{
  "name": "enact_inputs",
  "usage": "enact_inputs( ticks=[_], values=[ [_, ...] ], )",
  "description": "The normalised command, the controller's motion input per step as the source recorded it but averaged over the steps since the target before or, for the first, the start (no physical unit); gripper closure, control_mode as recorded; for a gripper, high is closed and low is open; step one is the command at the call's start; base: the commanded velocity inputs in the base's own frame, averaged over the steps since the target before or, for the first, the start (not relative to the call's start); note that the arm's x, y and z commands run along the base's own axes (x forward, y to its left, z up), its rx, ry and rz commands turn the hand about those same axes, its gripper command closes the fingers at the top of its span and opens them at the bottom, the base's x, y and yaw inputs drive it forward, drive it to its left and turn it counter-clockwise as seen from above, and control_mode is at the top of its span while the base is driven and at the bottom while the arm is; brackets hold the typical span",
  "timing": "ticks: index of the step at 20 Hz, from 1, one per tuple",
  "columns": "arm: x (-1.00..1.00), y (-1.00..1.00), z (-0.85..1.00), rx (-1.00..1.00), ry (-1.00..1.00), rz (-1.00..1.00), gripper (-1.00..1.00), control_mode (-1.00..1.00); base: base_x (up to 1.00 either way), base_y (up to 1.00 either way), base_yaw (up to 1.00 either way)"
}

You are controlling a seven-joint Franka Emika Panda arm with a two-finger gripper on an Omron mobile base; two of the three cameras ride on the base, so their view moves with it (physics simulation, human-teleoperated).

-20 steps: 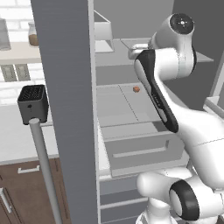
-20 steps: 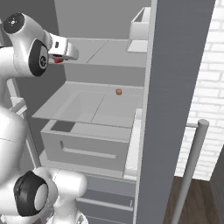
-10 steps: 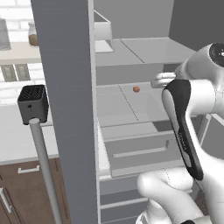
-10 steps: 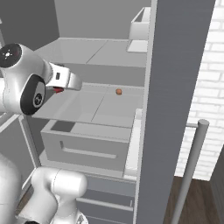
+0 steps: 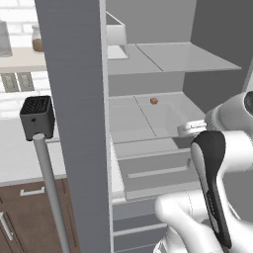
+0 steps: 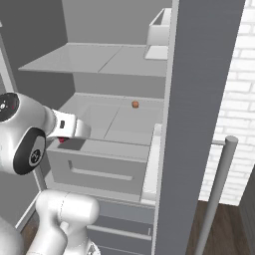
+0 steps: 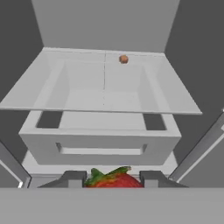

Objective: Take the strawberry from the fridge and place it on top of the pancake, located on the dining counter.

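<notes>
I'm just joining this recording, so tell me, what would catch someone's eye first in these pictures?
The red strawberry with its green leaves stands out, sitting between the fingers of the hand at the bottom of the hand view. Behind it the fridge stands open, pale shelves above a grey drawer. A small brownish round thing lies alone toward the back of the middle shelf.

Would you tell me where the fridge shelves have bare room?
The pale middle shelf is bare except a small brown ball near its back. The upper grey shelf is free right of the white bin.
</notes>
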Motion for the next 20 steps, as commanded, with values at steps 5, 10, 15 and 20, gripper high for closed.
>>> enact_inputs(
  ticks=[5,10,15,20],
  values=[
    [-0.02,0.04,-0.43,0.0,0.0,0.0,1.0,-1.0,0.0,0.0,0.0],
    [0.0,0.02,-0.39,0.0,0.0,0.0,1.0,-1.0,0.0,0.0,0.0],
    [0.0,0.0,-0.02,0.0,0.0,0.0,1.0,-1.0,0.0,0.0,0.0],
    [0.0,0.0,0.0,0.0,0.0,0.0,1.0,-1.0,0.0,0.0,0.0]
  ],
)
